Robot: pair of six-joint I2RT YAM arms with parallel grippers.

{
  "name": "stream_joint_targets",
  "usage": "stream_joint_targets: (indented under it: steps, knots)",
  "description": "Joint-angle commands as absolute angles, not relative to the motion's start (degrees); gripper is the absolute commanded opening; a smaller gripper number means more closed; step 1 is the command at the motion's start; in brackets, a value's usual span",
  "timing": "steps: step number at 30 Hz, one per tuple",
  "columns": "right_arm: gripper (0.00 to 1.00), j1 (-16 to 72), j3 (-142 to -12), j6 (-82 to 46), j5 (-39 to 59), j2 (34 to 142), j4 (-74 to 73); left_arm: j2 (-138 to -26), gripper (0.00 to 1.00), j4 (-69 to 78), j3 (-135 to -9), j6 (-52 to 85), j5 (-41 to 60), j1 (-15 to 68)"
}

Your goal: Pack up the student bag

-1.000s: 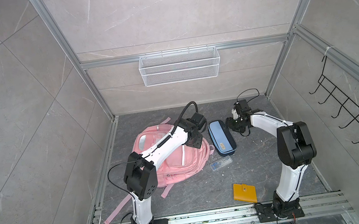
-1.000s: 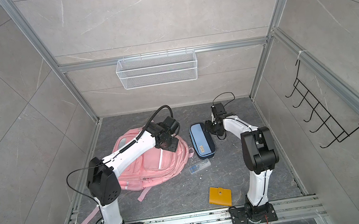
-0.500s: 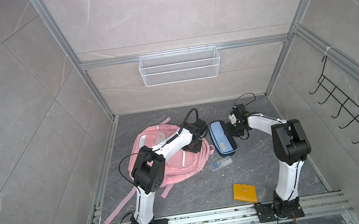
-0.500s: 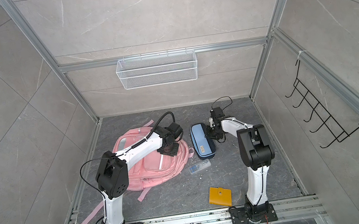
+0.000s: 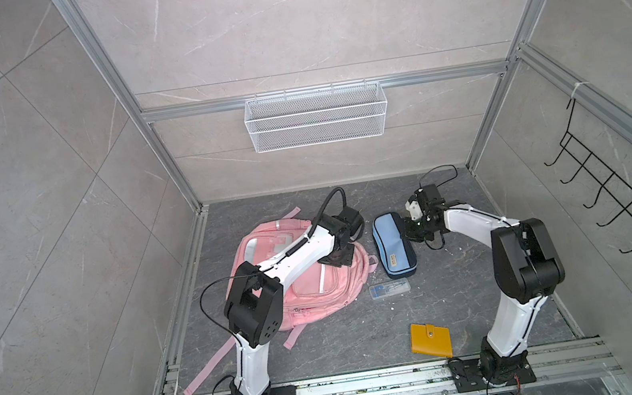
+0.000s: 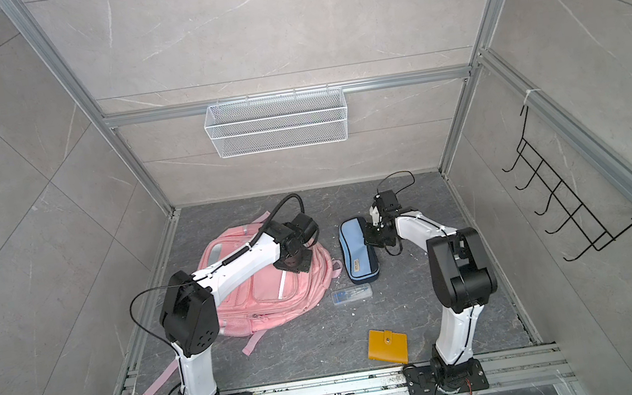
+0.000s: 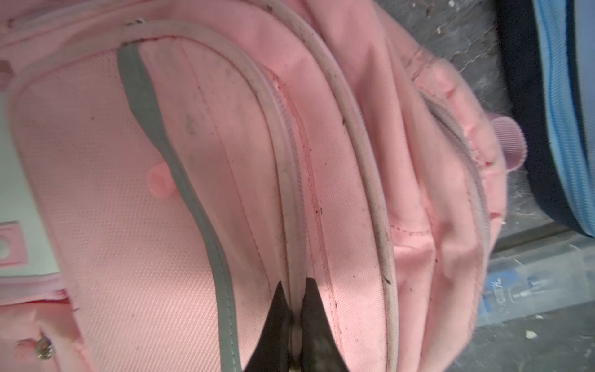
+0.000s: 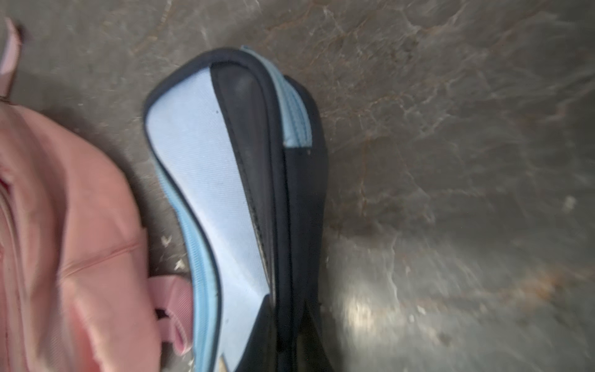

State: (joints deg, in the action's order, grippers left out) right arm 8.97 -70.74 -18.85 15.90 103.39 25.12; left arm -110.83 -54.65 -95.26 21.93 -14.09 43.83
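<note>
Grasp step; nothing packed yet. Pinching front-pocket piping of student bag (image 5: 319, 290), flat on surface (image 5: 447, 306) left of centre, with left pincer (image 7: 295, 285). Apparently clamping navy edge of pencil case (image 5: 392, 246), just beside it, with right pincer (image 8: 286, 322). Next: pocket pulled open, then case lifted in.

- Both top views were bright, evenly lit from overhead and sharp; the rails (image 5: 114, 88) ran straight.
- Shadows on the floor (image 5: 467, 299) were faint and soft.
- In the left wrist view, the bag (image 7: 128, 193) weave was crisp and the margins were soft.
- The right wrist view was motion-smeared, and glare marked the floor (image 8: 363, 312) beside the case (image 8: 199, 167).
</note>
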Motion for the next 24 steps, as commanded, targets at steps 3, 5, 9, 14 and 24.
stream_joint_targets:
  steps: [3,5,9,14,24]
  knots:
    - [0.00,9.15,-69.50,-21.65,16.26,92.67,25.10,-96.40,0.00,-48.83,-92.60,18.70,-6.05,40.39]
    - [0.00,9.48,-69.69,-22.49,16.49,89.93,26.29,-91.85,0.00,-45.80,-89.89,19.15,-1.01,37.47]
    - [0.00,12.08,-69.06,-26.65,17.80,85.40,27.42,-83.41,0.00,-40.02,-84.55,19.22,9.58,31.02]
    - [0.00,20.62,-68.21,-35.54,19.66,84.36,25.21,-76.59,0.00,-33.90,-79.65,19.73,21.72,24.23]
    - [0.00,35.84,-75.61,-49.24,22.64,99.67,13.65,-74.28,0.00,-22.41,-75.78,25.24,29.92,22.59]
